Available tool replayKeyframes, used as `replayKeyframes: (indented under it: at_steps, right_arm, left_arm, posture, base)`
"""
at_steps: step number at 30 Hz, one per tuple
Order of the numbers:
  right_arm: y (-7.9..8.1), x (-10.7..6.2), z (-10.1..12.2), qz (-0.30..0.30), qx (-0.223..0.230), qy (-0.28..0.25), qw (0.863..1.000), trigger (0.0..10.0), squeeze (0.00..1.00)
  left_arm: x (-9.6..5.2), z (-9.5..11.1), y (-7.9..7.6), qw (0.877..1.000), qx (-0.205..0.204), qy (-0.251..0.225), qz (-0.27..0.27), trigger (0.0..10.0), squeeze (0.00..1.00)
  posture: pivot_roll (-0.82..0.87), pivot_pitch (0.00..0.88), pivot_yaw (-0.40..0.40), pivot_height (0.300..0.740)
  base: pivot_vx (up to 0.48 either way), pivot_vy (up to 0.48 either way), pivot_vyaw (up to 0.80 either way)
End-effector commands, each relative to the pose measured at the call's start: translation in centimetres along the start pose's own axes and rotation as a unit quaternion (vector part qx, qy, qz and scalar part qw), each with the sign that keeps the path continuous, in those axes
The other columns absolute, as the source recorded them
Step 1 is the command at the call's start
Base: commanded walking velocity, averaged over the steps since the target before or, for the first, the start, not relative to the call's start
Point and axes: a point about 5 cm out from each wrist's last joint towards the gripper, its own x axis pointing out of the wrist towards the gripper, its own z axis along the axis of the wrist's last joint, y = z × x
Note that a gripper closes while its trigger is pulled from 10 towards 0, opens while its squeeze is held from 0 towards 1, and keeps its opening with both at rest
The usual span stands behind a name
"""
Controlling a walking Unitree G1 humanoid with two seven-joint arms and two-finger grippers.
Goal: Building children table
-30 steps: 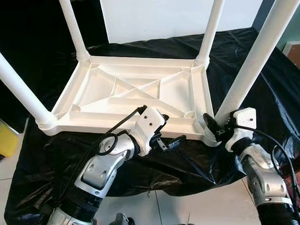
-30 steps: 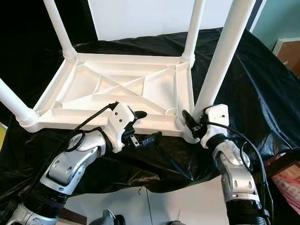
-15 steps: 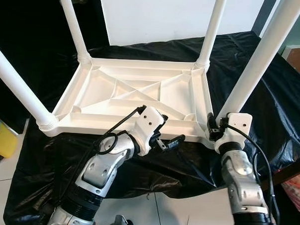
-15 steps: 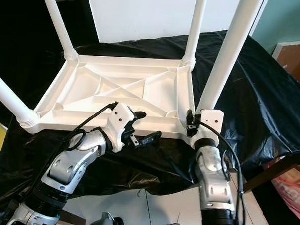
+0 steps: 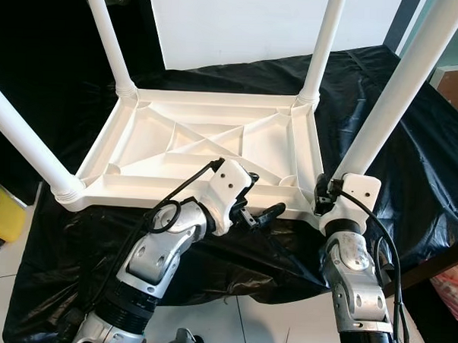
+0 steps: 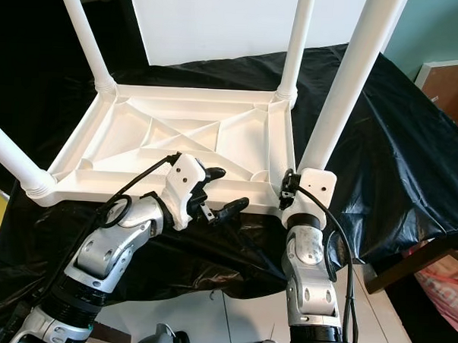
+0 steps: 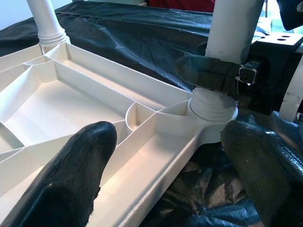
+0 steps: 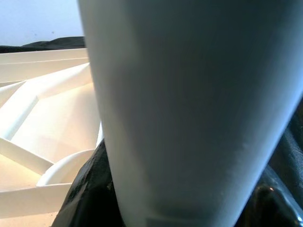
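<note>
The white children's table (image 5: 207, 144) lies upside down on a black cloth (image 5: 413, 141), its legs pointing up. The right gripper (image 5: 324, 197), forearm raised steeply, clamps the leg (image 5: 384, 110) at the table's near right corner. The left gripper (image 6: 217, 192), arm bent and angled inward, straddles the near edge with fingers (image 7: 71, 175) spread apart.

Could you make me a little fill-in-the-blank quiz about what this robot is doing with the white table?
1. The white table top lies upside down on a ____ cloth.
2. ____ white legs stand up from its corners.
3. The right gripper is clamped around the near right leg just above its ____.
4. The left gripper is open, one finger on each side of the table top's near ____.

Answers: black; four; socket; edge
</note>
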Motion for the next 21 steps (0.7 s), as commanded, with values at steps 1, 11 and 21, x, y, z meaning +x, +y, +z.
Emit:
replayKeyframes:
  at_steps: [1, 11, 21]
  right_arm:
    - [-0.2, -0.5, -1.1, -0.019, 0.012, 0.030, 0.999, 10.0, 0.00]
    - [-0.5, -0.6, -0.4, -0.013, 0.001, 0.010, 1.000, 10.0, 1.00]
    - [-1.5, -0.5, 0.3, 0.070, -0.005, -0.009, 0.998, 10.0, 1.00]
  left_arm:
    - [0.0, 0.0, 0.1, 1.000, -0.001, 0.003, -0.007, 10.0, 0.00]
    - [-0.1, 0.0, 0.0, 1.000, -0.004, 0.002, -0.006, 10.0, 0.00]
    - [-0.3, -0.1, -0.1, 1.000, -0.005, 0.005, -0.009, 10.0, 0.00]
  posture:
    - [-0.12, 0.073, 0.074, 0.740]
    - [-0.12, 0.083, 0.069, 0.740]
    - [-0.12, 0.105, 0.086, 0.740]
  base:
    - [0.000, 0.000, 0.00]
    - [0.000, 0.000, 0.00]
    - [0.000, 0.000, 0.00]
